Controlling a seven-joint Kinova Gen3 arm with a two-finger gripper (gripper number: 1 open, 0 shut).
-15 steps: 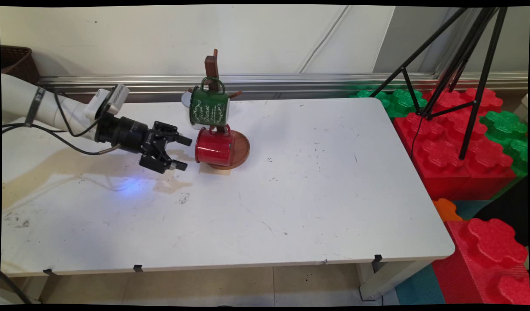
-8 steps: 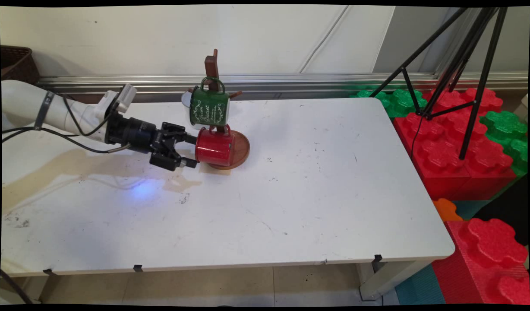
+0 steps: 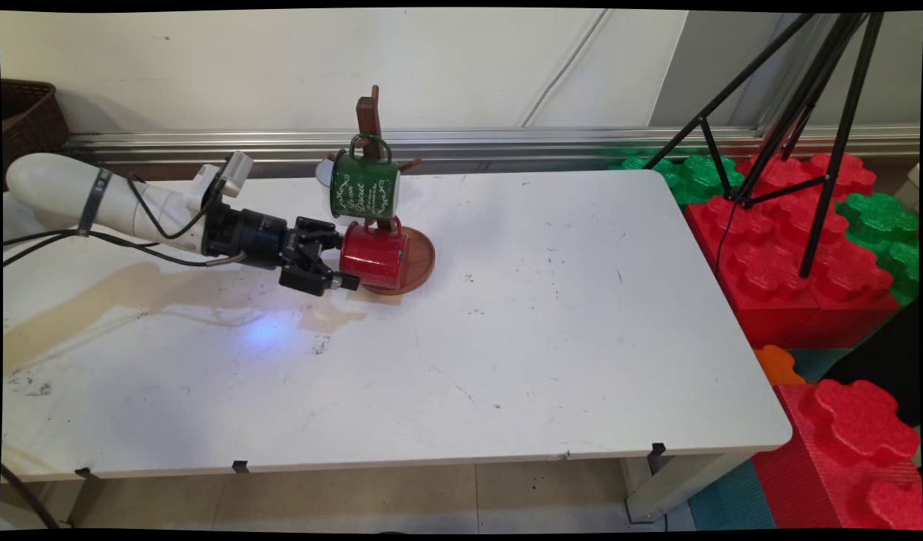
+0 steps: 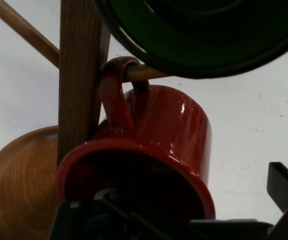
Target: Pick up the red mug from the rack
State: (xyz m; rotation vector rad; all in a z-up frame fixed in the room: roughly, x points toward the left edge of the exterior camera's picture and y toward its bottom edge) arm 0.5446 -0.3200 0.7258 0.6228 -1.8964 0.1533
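Note:
A red mug (image 3: 375, 259) hangs by its handle on a low peg of a wooden mug stand (image 3: 368, 113), mouth turned left toward my gripper (image 3: 343, 261). The gripper is open and right at the mug's rim. In the hand view the red mug (image 4: 169, 130) fills the middle, mouth toward the camera. One finger (image 4: 284, 192) stands outside its wall on the right; the other is hidden low by the rim. A green mug (image 3: 365, 186) hangs just above on the same stand, and its dark rim (image 4: 199, 30) crosses the top of the hand view.
The stand's round wooden base (image 3: 420, 259) rests on the white table (image 3: 552, 338). A white mug (image 3: 324, 174) peeks from behind the green one. Right of the table stand a black tripod (image 3: 807, 135) and red and green foam blocks (image 3: 792, 248). A brown basket (image 3: 25, 113) sits far left.
The arm has moved right across the table, bringing the open gripper from a short way left of the red mug up to its rim. The mugs and stand have not moved.

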